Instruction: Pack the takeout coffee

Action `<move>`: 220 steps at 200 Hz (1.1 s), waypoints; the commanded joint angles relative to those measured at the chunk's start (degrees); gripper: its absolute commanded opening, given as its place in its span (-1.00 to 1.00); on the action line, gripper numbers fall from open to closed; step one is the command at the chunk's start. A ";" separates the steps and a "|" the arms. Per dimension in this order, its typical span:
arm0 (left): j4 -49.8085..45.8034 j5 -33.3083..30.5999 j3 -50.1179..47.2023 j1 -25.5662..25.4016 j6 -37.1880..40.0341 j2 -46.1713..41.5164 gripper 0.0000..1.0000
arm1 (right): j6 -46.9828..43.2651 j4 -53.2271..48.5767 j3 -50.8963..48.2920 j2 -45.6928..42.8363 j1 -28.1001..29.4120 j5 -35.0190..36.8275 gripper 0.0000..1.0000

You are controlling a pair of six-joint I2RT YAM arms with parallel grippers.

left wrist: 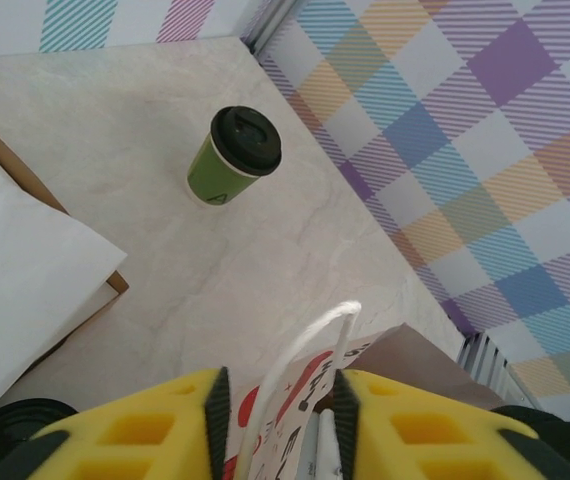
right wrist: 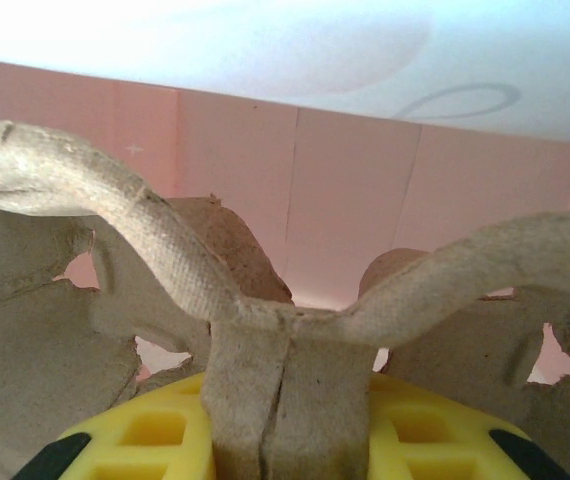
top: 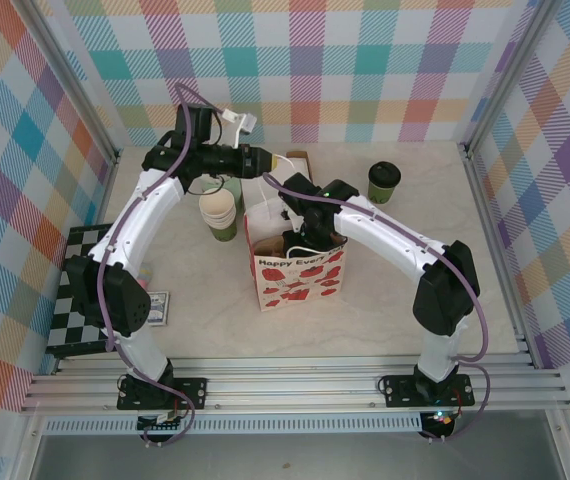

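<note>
Takeout coffee stands upright toward the table's far right corner, right of the paper bag; the nearer right gripper is clenched on the pulp carrier inside the bag; the left gripper straddles the bag cord, grip untellable.

Losing the right gripper down inside the paper bag from above, lol. Cropping the pulp carrier at both sides up close and blurring it a bit. Chopping the left gripper off at the bottom edge too.
</note>
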 commanded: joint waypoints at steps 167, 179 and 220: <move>5.08 -2.74 0.64 -0.53 -4.11 -1.85 -0.79 | -1.03 -1.61 -3.07 3.47 0.53 0.10 -0.61; 4.31 -1.91 0.64 -0.52 -3.32 -2.30 -0.70 | -1.04 -1.95 -2.54 3.49 0.53 0.24 -0.61; 2.00 -7.38 -1.18 -0.43 -0.21 -7.75 -0.41 | -1.09 -1.98 -2.09 3.53 0.53 -0.16 -0.61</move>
